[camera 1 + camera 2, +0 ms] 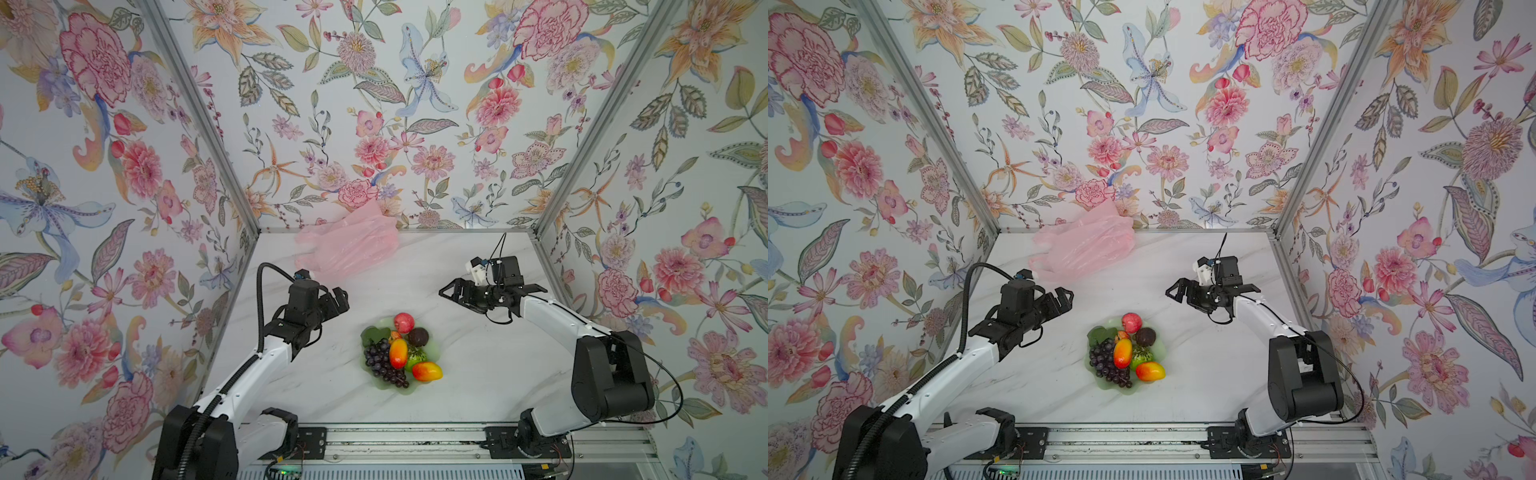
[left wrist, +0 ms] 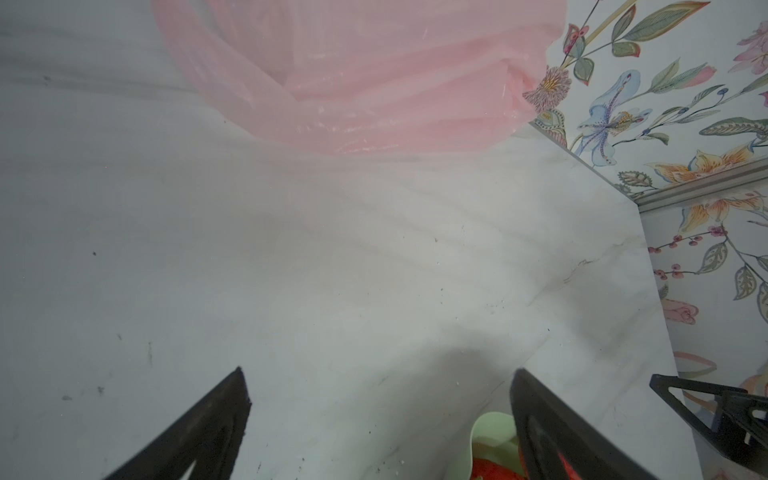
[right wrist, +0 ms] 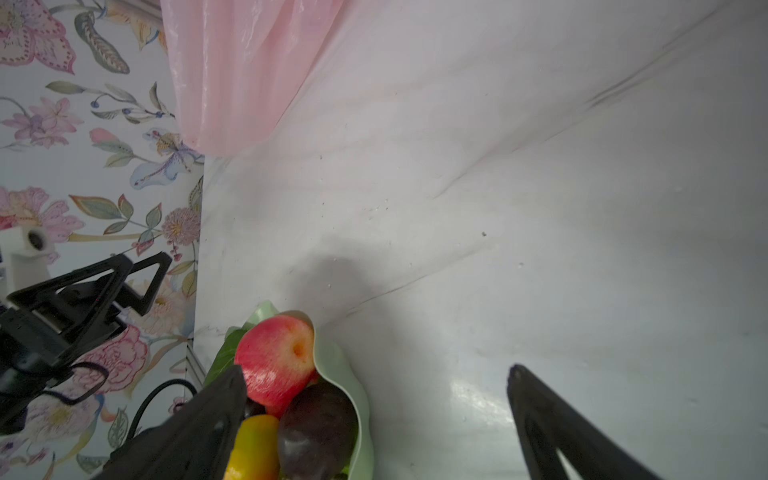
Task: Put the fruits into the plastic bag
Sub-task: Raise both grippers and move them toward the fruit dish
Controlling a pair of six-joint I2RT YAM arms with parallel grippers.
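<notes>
**Nothing bagged yet**

In both top views the fruits (image 1: 399, 353) sit heaped in the pale green dish (image 1: 390, 385) at lower centre of the frame. None shows inside the plastic bag (image 1: 353, 249), which lies crumpled at upper centre against the back wall, well apart from the dish. Its mouth does not look opened. The left pincer (image 1: 338, 297) and right pincer (image 1: 444, 293) hang above the desk (image 1: 478, 365) between bag and dish, both spread wide and empty. The whole job appears to lie ahead.
</notes>
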